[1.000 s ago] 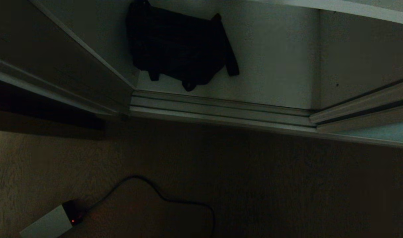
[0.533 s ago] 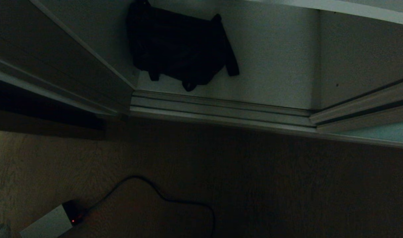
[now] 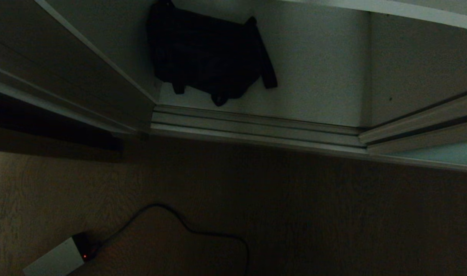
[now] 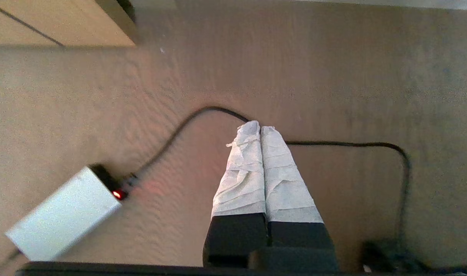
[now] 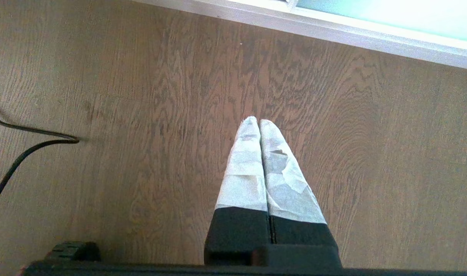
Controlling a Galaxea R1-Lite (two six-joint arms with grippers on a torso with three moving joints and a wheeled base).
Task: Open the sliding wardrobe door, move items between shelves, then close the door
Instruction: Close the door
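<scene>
Wood-grain floor [image 3: 333,214] fills most of my head view, with the wardrobe's ridged floor track [image 3: 256,128] across the middle. Black fabric item [image 3: 206,57] lies on the pale bottom shelf [image 3: 318,76], towards its left wall. Sliding door [image 3: 440,153] is parked off to the right, opening clear. Left gripper [image 4: 260,128] and right gripper [image 5: 259,122] both hang over bare floor, fingers pressed together, holding nothing. White power adapter [image 4: 64,212] with red LED and its cable [image 4: 333,143] lie under the left one. I read this as item move done; next is reaching the door edge and sliding it left. No readable labels or writing.
</scene>
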